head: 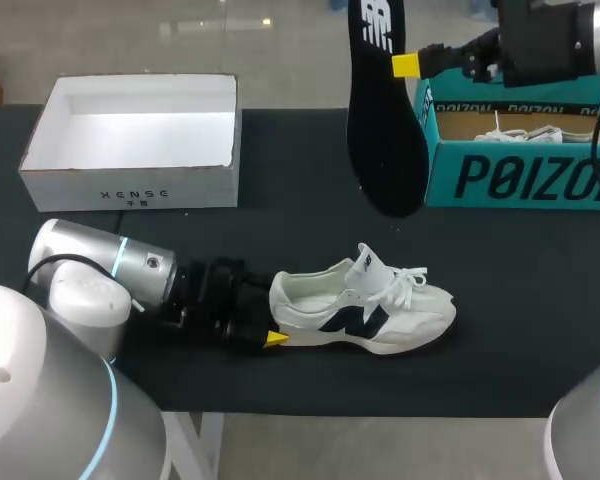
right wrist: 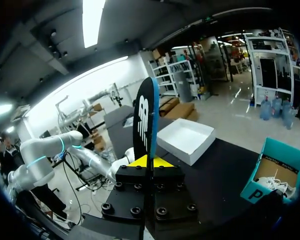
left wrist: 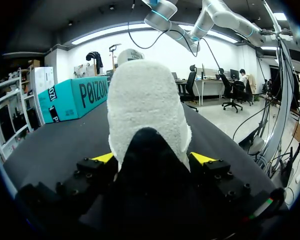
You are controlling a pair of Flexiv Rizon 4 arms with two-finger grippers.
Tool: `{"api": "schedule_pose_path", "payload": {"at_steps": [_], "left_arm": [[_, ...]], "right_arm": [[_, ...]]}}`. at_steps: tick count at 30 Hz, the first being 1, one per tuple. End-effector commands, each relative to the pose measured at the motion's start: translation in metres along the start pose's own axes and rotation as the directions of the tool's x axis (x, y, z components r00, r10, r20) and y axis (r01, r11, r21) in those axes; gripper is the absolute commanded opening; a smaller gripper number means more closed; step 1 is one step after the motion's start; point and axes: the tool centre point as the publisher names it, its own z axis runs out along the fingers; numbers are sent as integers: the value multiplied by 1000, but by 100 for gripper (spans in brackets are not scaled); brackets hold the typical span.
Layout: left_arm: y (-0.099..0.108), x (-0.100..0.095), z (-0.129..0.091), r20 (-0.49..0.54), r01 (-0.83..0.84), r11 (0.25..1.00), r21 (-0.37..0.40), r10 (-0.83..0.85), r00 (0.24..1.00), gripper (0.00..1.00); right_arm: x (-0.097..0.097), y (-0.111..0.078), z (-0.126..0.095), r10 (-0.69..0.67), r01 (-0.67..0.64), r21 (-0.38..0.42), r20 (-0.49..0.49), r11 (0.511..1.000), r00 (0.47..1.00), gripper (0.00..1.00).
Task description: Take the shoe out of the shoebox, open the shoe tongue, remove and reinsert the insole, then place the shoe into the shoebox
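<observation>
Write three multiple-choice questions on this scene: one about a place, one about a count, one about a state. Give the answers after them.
1. Where is the black insole?
A. inside the shoe
B. flat on the table
C. in the air, in the right gripper

2. How many open boxes stand on the table?
A. one
B. two
C. three

3. The left gripper is:
A. open
B. shut on the shoe's heel
C. shut on the insole

1 C: it pinches the insole above the table.
2 B: a white box and a teal box.
3 B: it grips the heel from both sides.
</observation>
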Motion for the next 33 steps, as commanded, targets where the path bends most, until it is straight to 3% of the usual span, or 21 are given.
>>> {"api": "schedule_pose_path", "payload": {"at_steps": [1,10,13,14,16,17,26,33], "left_arm": [[5,0,3,0,0,1000,-1,0,1000,0],[5,0,3,0,0,1000,-1,0,1000,0],[2,2,0,-15,-75,993,-89,74,997,0],[2,3,0,-18,-65,995,-75,64,998,0],[3,4,-2,-27,-72,992,-100,69,997,61],[4,5,-2,-20,-73,992,-104,71,997,100],[7,4,-11,16,-62,988,-145,65,998,100],[8,-11,-43,-8,-45,963,-265,45,999,100]], "right_arm": [[0,3,4,2,-2,4,3,1000,1000,0],[0,3,4,2,-2,4,3,1000,1000,0],[0,3,4,2,-2,4,3,1000,1000,0],[0,3,4,2,-2,4,3,1000,1000,0],[0,3,4,2,-2,4,3,1000,1000,0],[0,3,4,2,-2,4,3,1000,1000,0],[0,3,4,2,-2,4,3,1000,1000,0],[0,3,4,2,-2,4,3,1000,1000,0]]}}
